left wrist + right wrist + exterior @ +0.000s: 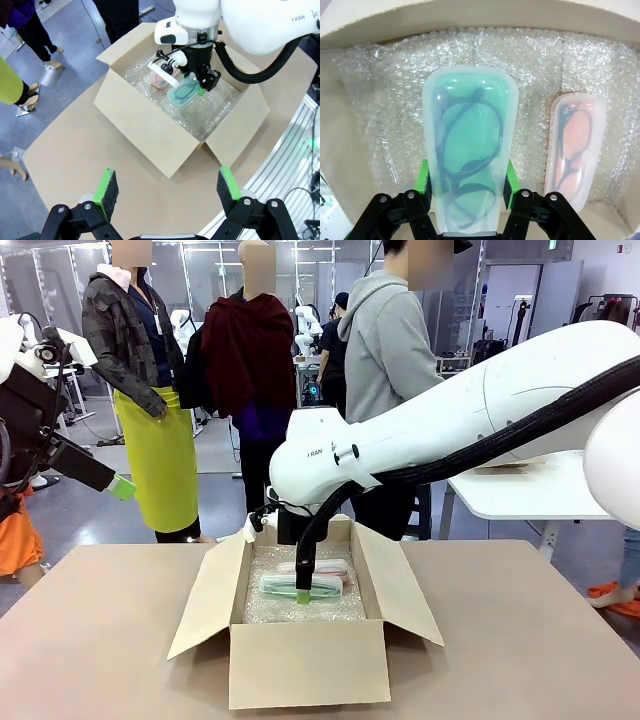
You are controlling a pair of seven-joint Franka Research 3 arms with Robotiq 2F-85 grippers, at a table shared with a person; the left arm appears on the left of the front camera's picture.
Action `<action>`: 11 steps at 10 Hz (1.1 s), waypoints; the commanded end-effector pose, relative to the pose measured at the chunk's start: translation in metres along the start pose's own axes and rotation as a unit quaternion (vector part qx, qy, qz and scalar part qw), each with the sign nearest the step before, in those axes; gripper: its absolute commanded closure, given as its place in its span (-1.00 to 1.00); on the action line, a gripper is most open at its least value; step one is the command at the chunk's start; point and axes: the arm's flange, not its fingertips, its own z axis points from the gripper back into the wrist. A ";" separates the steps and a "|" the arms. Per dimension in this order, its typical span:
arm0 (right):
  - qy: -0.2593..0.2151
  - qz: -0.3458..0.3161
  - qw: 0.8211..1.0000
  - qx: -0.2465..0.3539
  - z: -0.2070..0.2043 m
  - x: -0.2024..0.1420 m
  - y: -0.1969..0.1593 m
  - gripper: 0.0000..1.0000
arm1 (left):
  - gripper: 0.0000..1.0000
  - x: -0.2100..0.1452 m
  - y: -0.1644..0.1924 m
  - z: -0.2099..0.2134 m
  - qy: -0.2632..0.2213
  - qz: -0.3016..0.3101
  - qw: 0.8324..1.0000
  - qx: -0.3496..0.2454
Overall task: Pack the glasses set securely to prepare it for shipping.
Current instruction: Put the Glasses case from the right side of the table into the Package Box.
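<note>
An open cardboard box (pixel 310 665) stands mid-table, lined with bubble wrap (pixel 385 100). My right gripper (pixel 466 180) reaches down into it, shut on the pale green glasses case (pixel 467 135) around its middle, with dark-framed glasses showing through the lid. The pale pink case (pixel 575 145) lies on the wrap beside the green one, parallel to it and a little apart. The front view shows the green case (pixel 288 587) low over the wrap, in front of the pink case (pixel 320 566). My left gripper (pixel 167 182) is open, held high off the table's left side.
The box's flaps (pixel 205 595) stand spread outward on all sides. Bare tabletop (pixel 100 640) surrounds the box. A person in a grey hoodie (pixel 385 350) stands at the far edge of the table. A white table (pixel 520 490) stands behind on the right.
</note>
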 end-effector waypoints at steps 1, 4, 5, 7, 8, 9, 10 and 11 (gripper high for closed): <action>0.000 0.000 1.000 0.000 0.000 0.000 0.000 -0.30 | -1.00 0.000 0.001 0.001 -0.003 -0.002 1.000 -0.002; 0.007 0.007 1.000 0.004 -0.019 -0.008 -0.003 -0.30 | -1.00 0.000 0.001 0.001 -0.003 -0.002 1.000 -0.002; 0.009 0.011 1.000 0.008 -0.024 -0.012 -0.003 -0.30 | -1.00 0.000 0.001 0.001 -0.003 -0.002 1.000 -0.002; -0.005 0.008 1.000 0.013 -0.029 -0.014 -0.004 -0.30 | -1.00 0.000 0.001 0.001 -0.003 -0.002 1.000 -0.002; -0.005 0.010 1.000 0.014 -0.029 -0.013 -0.003 -0.32 | -1.00 0.000 0.001 0.001 -0.003 -0.002 1.000 -0.002; -0.011 0.011 1.000 0.015 -0.028 -0.015 -0.003 -0.87 | -1.00 0.000 0.001 0.001 -0.003 -0.002 1.000 -0.002; -0.012 0.011 1.000 0.018 -0.028 -0.016 -0.003 -1.00 | -1.00 0.000 0.001 0.001 -0.003 -0.002 1.000 -0.002; -0.013 0.010 1.000 0.017 -0.027 -0.016 -0.003 -1.00 | -1.00 0.000 0.001 0.001 -0.003 -0.002 1.000 -0.002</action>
